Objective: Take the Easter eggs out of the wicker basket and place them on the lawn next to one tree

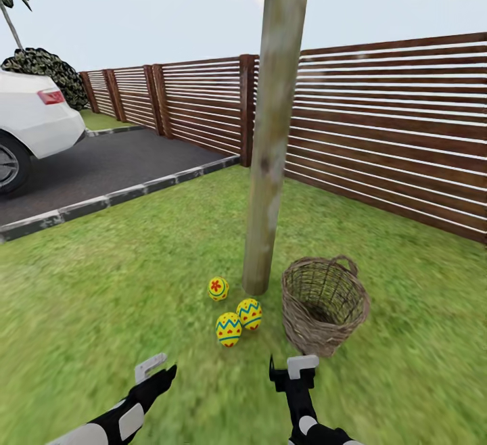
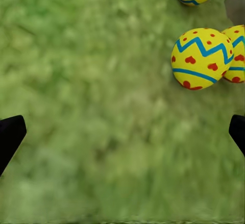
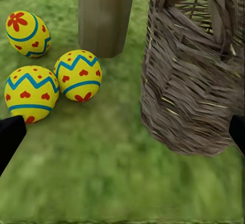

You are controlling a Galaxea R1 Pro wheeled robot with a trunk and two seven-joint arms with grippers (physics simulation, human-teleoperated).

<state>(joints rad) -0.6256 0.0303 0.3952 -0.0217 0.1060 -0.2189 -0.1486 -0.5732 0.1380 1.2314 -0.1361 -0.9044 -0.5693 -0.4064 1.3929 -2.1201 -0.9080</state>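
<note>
At the far left of the head view a white car (image 1: 30,124) is standing on the dark paved driveway (image 1: 108,168), which a stone kerb (image 1: 122,195) is separating from the lawn (image 1: 101,283). A slatted wooden fence (image 1: 379,127) is running behind, across to the right.

The left tool (image 1: 157,370) is hovering low over bare grass, its jaws spread wide and gripping nothing; in the left wrist view its dark fingertips (image 2: 10,137) are showing far apart.

Next come the three Easter eggs (image 1: 228,329), all lying on the grass. One with a red flower mark (image 1: 218,289) is lying just beside the foot of the tree (image 1: 270,161), and the other two, with blue zigzag bands, are lying close together, nearer the robot. In the right wrist view these two are touching.

Just right of the trunk, the wicker basket (image 1: 325,306) is standing upright on the grass, and what shows of its inside is holding no eggs.

The right tool (image 1: 292,372) is hanging near the basket's near side, also spread wide and gripping nothing.
</note>
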